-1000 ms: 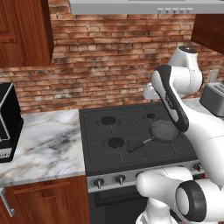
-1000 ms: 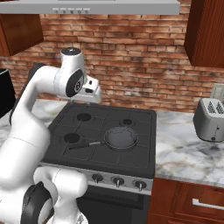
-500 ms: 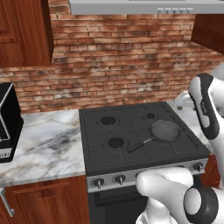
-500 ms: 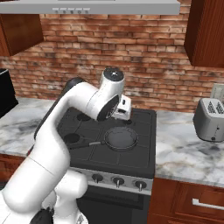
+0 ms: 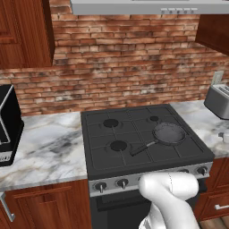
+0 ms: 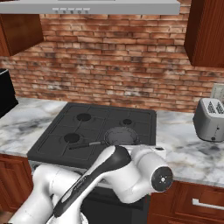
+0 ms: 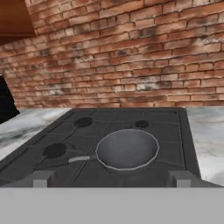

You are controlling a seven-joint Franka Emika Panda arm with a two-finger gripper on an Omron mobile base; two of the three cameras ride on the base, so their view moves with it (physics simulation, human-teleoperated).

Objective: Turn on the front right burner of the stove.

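Reach low to the stove [image 5: 147, 138]'s rightmost knob [image 5: 203, 170], below the pan [image 5: 169, 133]; end effector [image 7: 112, 179] grip state unclear.

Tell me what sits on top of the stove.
A dark frying pan rests on the stove, over its front right burner, handle pointing toward the front left burner. The pan covers the burner beneath it.
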